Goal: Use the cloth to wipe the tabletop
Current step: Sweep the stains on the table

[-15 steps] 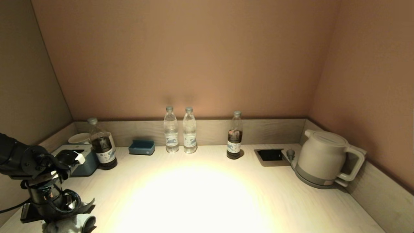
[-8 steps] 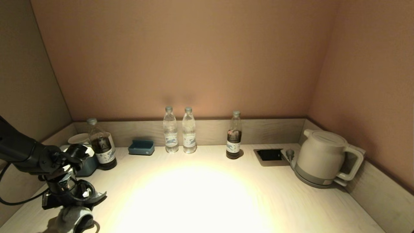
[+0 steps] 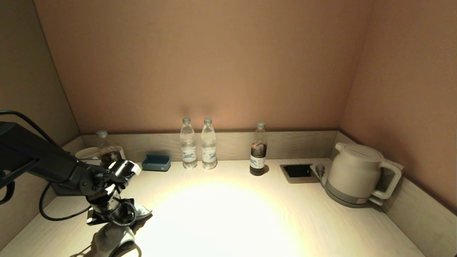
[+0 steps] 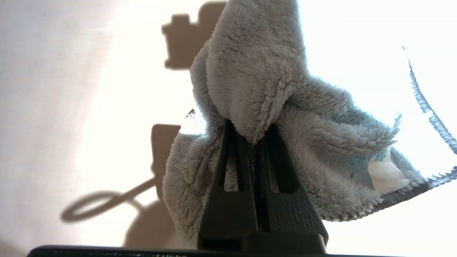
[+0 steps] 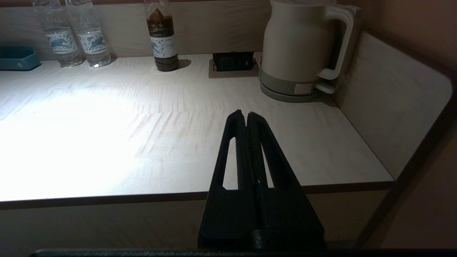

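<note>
Cloth: pale grey-blue fleece, darker stitched hem, white tag. Left gripper and right gripper: black. Tabletop: light wood grain. Kettle: cream body, grey base. Small tray: blue. Two clear bottles: white labels printed in blue. Dark-liquid bottle: white label. Wall: tan-pink.

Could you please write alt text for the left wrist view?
The left hand is shut on a fluffy grey microfibre cloth, which drapes over the brightly lit pale tabletop, its white care tag showing.
</note>
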Available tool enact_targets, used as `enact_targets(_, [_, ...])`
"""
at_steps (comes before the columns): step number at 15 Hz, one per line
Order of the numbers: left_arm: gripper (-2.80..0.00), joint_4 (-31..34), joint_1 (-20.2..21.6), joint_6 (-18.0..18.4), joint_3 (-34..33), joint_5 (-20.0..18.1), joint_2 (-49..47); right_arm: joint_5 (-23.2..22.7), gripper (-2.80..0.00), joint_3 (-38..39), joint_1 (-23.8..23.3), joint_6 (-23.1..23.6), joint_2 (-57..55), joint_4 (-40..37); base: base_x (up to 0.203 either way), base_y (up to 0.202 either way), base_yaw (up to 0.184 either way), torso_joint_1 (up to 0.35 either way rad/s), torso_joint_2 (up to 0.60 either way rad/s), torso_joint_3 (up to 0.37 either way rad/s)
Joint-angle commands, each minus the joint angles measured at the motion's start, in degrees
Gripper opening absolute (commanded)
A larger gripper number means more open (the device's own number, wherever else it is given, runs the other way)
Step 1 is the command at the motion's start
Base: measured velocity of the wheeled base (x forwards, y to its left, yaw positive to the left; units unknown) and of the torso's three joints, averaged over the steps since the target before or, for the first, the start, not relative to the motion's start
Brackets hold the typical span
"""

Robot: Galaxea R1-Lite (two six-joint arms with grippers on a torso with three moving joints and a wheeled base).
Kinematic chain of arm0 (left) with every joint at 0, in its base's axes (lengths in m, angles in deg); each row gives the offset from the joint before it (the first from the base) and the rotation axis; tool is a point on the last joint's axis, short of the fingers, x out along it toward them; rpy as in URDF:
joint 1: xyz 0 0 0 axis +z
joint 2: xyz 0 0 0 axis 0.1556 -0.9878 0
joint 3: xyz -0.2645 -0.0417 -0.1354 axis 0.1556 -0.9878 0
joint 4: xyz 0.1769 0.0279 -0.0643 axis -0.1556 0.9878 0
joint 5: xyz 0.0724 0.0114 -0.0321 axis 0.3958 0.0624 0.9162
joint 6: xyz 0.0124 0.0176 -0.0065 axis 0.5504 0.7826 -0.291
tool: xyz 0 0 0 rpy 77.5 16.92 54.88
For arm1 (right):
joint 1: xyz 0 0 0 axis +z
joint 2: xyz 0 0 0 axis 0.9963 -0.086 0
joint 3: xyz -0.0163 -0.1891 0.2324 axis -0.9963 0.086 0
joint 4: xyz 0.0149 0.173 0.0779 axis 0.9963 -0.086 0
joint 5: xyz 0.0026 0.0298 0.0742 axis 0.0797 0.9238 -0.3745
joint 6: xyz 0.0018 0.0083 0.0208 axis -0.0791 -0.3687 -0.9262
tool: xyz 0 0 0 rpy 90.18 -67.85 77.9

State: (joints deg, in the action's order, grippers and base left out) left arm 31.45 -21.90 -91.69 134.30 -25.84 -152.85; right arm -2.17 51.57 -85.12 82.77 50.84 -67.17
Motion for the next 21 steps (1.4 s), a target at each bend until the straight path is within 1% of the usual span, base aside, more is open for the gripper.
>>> enact_targets(1, [-2.80,-0.1,-1.6,-0.2,0.2,0.1,-0.6,0.0,-2.80,0.0,0.0,0.0,-0.1,0.1,0.000,0.000,0.000,0.000,0.00,0.000])
enact_targets(2, [-2.80,-1.3,-2.8,-0.2,0.8,0.1,-1.2,0.0,-2.80,0.0,-0.1,0.0,-0.1,0.1,0.000,0.000,0.000,0.000,0.00,0.000])
enact_targets(3, [-2.80,-2.8,-5.9,-0.2,1.8,0.1,-2.1,0.0,-2.80,0.0,-0.1,0.0,-0.1,0.1,0.000,0.000,0.000,0.000,0.00,0.000])
enact_targets(4, [-2.80,-5.1,-8.0,-0.1,2.6,0.2,-2.8,0.0,-2.80,0.0,0.0,0.0,-0.1,0.1,0.000,0.000,0.000,0.000,0.00,0.000])
enact_targets(5, [-2.80,-7.9,-9.3,0.1,3.2,0.2,-3.2,0.0,-2.80,0.0,-0.1,0.0,-0.1,0.1,0.000,0.000,0.000,0.000,0.00,0.000])
enact_targets(7, [-2.80,-9.1,-9.9,0.4,4.0,0.2,-3.5,0.0,-2.80,0.0,-0.1,0.0,-0.1,0.1,0.000,0.000,0.000,0.000,0.00,0.000])
enact_targets(8, [-2.80,-10.0,-10.2,0.5,5.8,0.2,-4.2,0.0,-2.80,0.0,-0.1,0.0,-0.1,0.1,0.000,0.000,0.000,0.000,0.00,0.000])
enact_targets(11, [-2.80,-10.4,-10.3,0.0,9.4,0.8,-6.2,0.0,-2.80,0.0,-0.1,0.0,-0.1,0.1,0.000,0.000,0.000,0.000,0.00,0.000])
enact_targets(12, [-2.80,-10.4,-10.3,0.0,9.4,0.8,-6.2,0.0,-2.80,0.0,-0.1,0.0,-0.1,0.1,0.000,0.000,0.000,0.000,0.00,0.000])
enact_targets(13, [-2.80,-10.1,-10.0,-0.2,9.2,1.1,-6.1,0.0,-2.80,0.0,-0.1,0.0,-0.1,0.1,0.000,0.000,0.000,0.000,0.00,0.000])
enact_targets(14, [-2.80,-9.5,-7.7,-0.7,8.5,3.0,-5.7,0.0,-2.80,0.0,0.0,0.0,-0.1,0.1,0.000,0.000,0.000,0.000,0.00,0.000])
enact_targets(15, [-2.80,-9.0,-6.5,-1.1,7.4,5.0,-5.3,0.0,-2.80,0.0,0.0,0.0,-0.1,0.1,0.000,0.000,0.000,0.000,0.00,0.000])
enact_targets(17, [-2.80,-8.9,-6.0,-1.0,7.0,5.6,-4.9,0.0,-2.80,0.0,0.0,0.0,-0.1,0.1,0.000,0.000,0.000,0.000,0.00,0.000])
enact_targets(19, [-2.80,-8.7,0.2,-0.4,0.7,7.3,-0.9,0.0,-2.80,0.0,-0.1,0.0,-0.1,0.1,0.000,0.000,0.000,0.000,0.00,0.000])
enact_targets(20, [-2.80,-8.6,1.5,-0.1,-0.6,8.1,0.2,0.0,-2.80,0.0,-0.1,0.0,-0.1,0.1,0.000,0.000,0.000,0.000,0.00,0.000])
enact_targets(21, [-2.80,-8.6,1.7,0.1,-0.8,8.1,0.3,0.0,-2.80,0.0,0.0,0.0,-0.1,0.1,0.000,0.000,0.000,0.000,0.00,0.000])
